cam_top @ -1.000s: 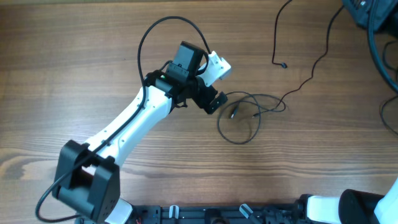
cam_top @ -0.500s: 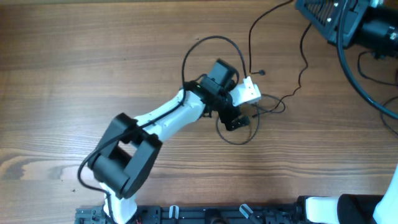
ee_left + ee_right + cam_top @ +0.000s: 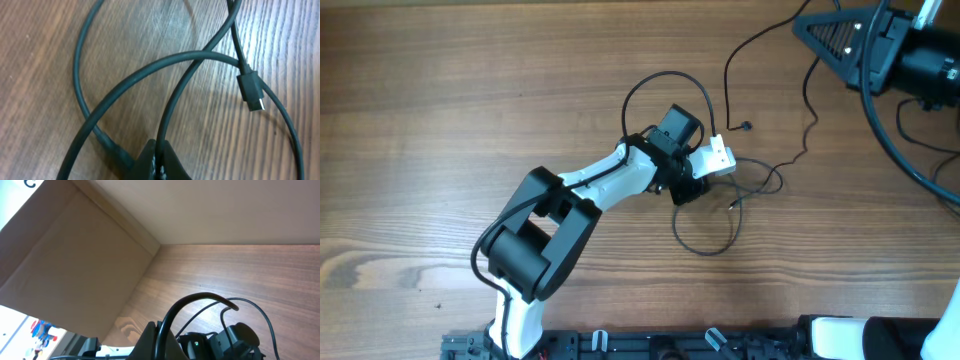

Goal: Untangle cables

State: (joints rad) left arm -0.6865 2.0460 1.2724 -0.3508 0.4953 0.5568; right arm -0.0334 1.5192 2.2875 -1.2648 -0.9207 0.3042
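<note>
**Counter.** The brown wood-grain counter (image 3: 440, 120) carries the work. The tangle lies directly under and just beyond the left hand, and well apart from the right hand.

**Arms.** The white-and-black left arm (image 3: 600, 185) reaches out over the tangle. The black right arm (image 3: 920, 55) is raised clear of it.

**Hands.** The fingers of the left hand (image 3: 160, 162) are together in a single dark wedge. One strand runs straight into its tip, so I judge it clamped on that strand. The right hand (image 3: 156, 339) shows the same closed wedge, with a strand arcing out of its tip. In the overhead view two thin lines run toward it, so I judge it clamped on a cable as well.

**Cables.** The thin black cables (image 3: 206, 53) cross one another just ahead of the left hand. One open loop lies on the counter beside that hand. The two lines between the hands do not cross, as far as the overhead view shows.

**Plugs.** A small black plug with a silvery tip (image 3: 251, 89) lies free just past the crossing. Another plug end (image 3: 747, 126) lies between the two hands.

**Progress.** The task appears part done. The strands toward the right hand are drawn out, but the crossing and the loop at the left hand are not yet separated.
</note>
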